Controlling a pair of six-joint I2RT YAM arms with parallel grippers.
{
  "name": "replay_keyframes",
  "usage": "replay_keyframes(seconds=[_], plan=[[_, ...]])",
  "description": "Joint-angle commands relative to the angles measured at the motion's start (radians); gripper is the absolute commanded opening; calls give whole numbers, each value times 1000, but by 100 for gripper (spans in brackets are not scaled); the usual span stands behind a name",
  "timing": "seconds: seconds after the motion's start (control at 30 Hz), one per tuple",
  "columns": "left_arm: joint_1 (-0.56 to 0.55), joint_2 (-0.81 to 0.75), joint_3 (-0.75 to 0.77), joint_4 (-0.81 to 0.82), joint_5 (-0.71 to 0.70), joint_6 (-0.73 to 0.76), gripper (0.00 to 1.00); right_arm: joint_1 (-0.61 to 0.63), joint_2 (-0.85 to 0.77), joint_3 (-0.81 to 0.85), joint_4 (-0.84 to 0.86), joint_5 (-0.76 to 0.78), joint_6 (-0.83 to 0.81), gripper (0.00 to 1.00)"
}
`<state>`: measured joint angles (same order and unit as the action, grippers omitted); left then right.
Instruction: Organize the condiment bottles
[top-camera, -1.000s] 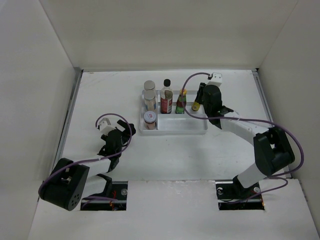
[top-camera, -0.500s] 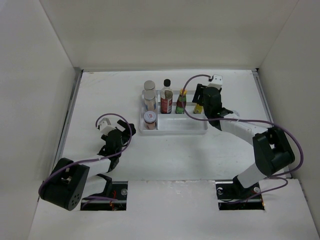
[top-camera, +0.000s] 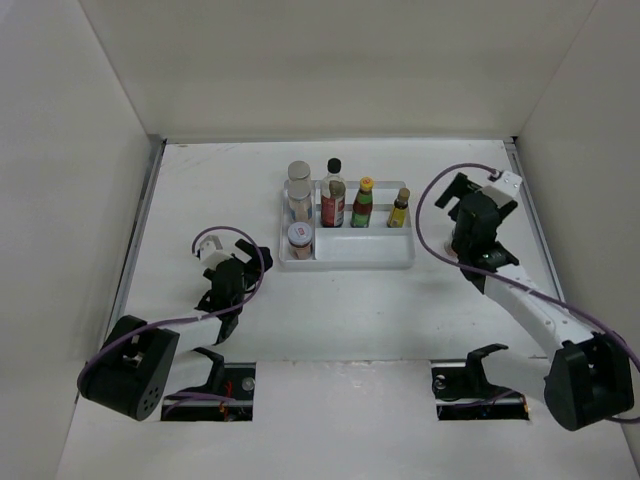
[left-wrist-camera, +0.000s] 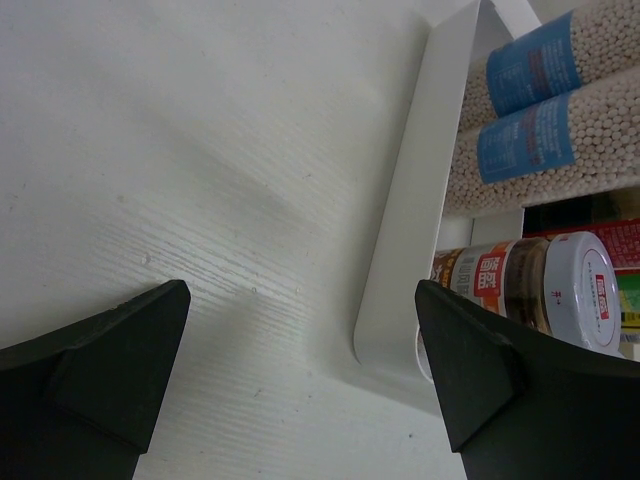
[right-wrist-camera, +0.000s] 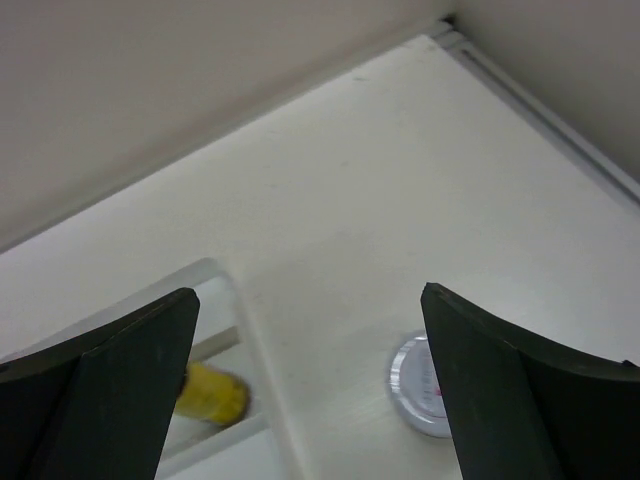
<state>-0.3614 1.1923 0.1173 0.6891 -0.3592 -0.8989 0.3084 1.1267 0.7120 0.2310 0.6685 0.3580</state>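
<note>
Both left gripper and right gripper gape; right wrist view shows the stray jar.

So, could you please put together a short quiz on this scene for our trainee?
1. True or false: the left tool and right tool are both open.
2. Where is the red-and-white-lidded jar? A) the near-left corner of the tray B) outside the tray C) in the right tool
3. How many yellow-capped bottles stand in the tray?
Key: 1 true; 2 A; 3 one.
</note>
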Motion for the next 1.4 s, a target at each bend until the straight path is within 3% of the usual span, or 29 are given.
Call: replay_keyframes(seconds=[0.0, 0.13, 0.47, 0.53, 0.67, 0.77, 1.03, 1.17, 1.37], plan=[[-6, -33, 10, 53, 9, -12, 100, -80, -21, -69, -119, 77, 71, 100], [-4, -25, 12, 47, 9, -12, 100, -140, -5, -91, -142, -18, 79, 100], [-10, -40, 10, 49, 8, -12, 100, -140, 218, -45, -93, -102, 107, 99], [-9, -28, 13, 46, 8, -12, 100, -145, 261, -33, -73, -110, 114, 87], [-7, -39, 12, 46, 6, -12, 100, -147, 259, -38, -33, -63, 116, 49], [-6, -11, 16, 50, 11, -12, 100, -79, 185, -48, -28, 35, 81, 40], [-4, -5, 19, 53, 19, -14, 100, 181, 2, -20, -105, 46, 19, 39], [-14, -8, 19, 55, 8, -12, 100, 323, 91, 50, -85, -1, 65, 39], [-6, -22, 16, 55, 11, -11, 100, 433, 290, 165, 30, -90, 81, 39]])
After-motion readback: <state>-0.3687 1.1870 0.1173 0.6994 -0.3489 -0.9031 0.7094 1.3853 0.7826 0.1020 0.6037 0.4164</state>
